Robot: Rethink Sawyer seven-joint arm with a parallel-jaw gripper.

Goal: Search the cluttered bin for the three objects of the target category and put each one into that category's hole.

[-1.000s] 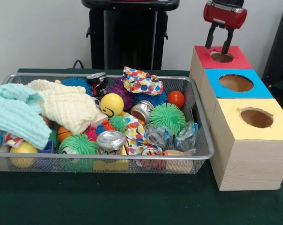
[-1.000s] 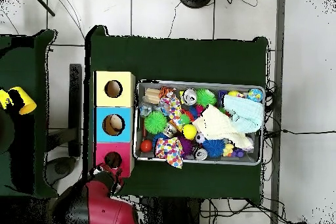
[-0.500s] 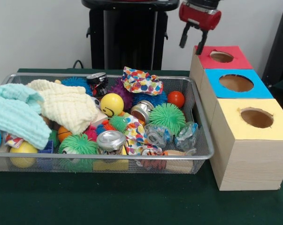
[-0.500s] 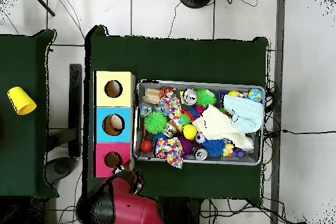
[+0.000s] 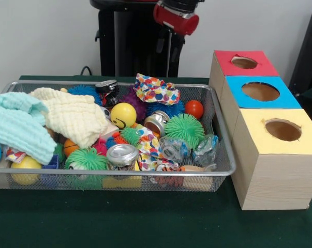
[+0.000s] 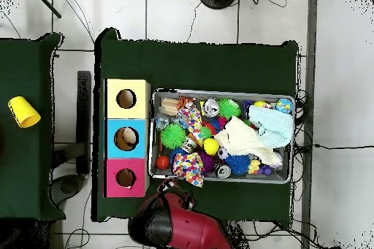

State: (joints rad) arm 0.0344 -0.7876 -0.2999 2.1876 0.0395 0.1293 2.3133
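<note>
The green desk (image 5: 145, 227) carries a wire bin (image 5: 225, 155) and, just beside it, a row of three wooden boxes (image 5: 272, 170), each with a hole in a red, blue or yellow top. The target objects cannot be told apart yet; all candidates lie piled in the bin.

Two cloths (image 5: 73, 116) cover one end of the bin and may hide targets; a search limited to the visible layer could miss them.

The hand (image 5: 167, 49) hangs above the bin's far rim. It is open, and no object shows in it.

Spiky balls (image 5: 185, 129), cans (image 5: 122, 154) and crumpled plastic (image 5: 205, 150) touch one another. A descent into this pile risks pinching two items together or knocking one over the rim.
</note>
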